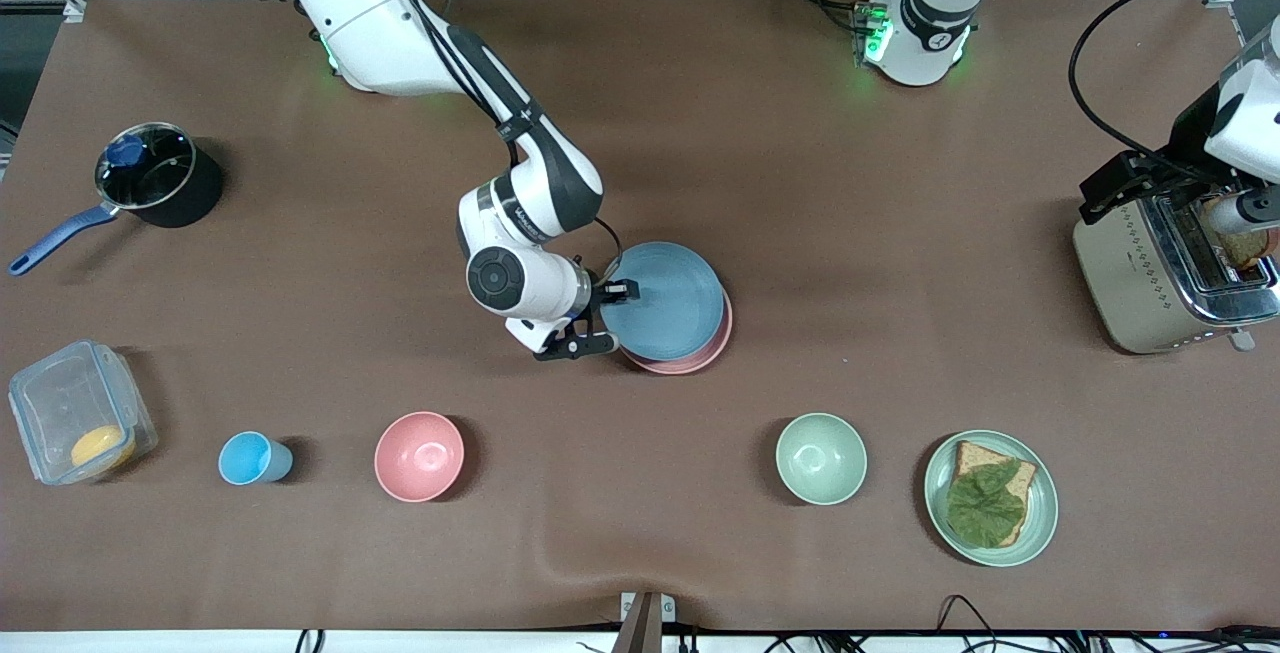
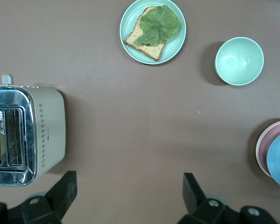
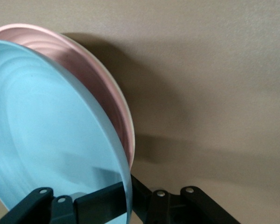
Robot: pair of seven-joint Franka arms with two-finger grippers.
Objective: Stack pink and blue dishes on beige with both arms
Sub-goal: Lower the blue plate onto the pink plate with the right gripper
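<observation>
**Blue plate held over pink**

The right gripper [image 1: 603, 318] pinches the rim of the blue plate [image 1: 665, 306], holding it tilted over the pink plate [image 1: 700, 358] at mid-table. A cream rim shows under the pink in the right wrist view. The left gripper [image 2: 128, 196] waits, fingers spread, beside the toaster [image 1: 1165, 273].

right arm [image 1: 530, 223] wrist link: light lettering on a dark band around the white casing, too small to read.
left arm base [image 1: 925, 33]: one small round black mark on the white shell, not legible.
toaster [image 2: 46, 135] side wall: a short dark brand line among the dotted patterns, too fine to make out.
Elsewhere: no readable text, labels or numbers.
</observation>
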